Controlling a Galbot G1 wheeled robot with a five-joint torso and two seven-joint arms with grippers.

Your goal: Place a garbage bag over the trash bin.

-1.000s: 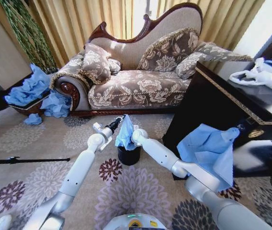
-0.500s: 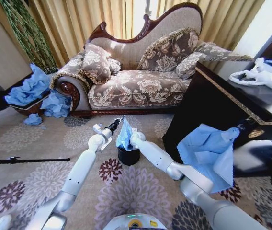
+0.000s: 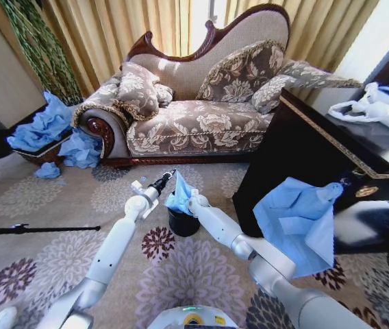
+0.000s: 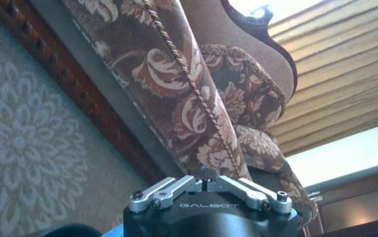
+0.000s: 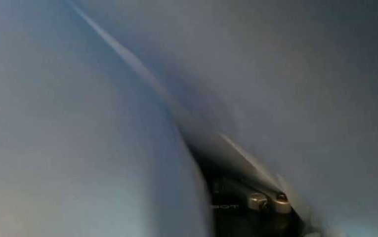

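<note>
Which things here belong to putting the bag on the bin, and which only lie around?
For the job:
small thin light-blue plastic garbage bag
small black cylindrical trash bin
left tool
right tool

Lying about:
floral upholstered sofa
large light-blue plastic sheet
white plastic bags

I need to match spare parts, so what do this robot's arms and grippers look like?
Both arms are smooth, glossy white tubes with rounded joints. The left gripper has a black round body lettered GALBOT in pale print, topped by silver metal linkage bars with small screws, and slim dark jaws. The right gripper shows the same dark body, silver fittings and faint lettering. No loose cables show.
</note>
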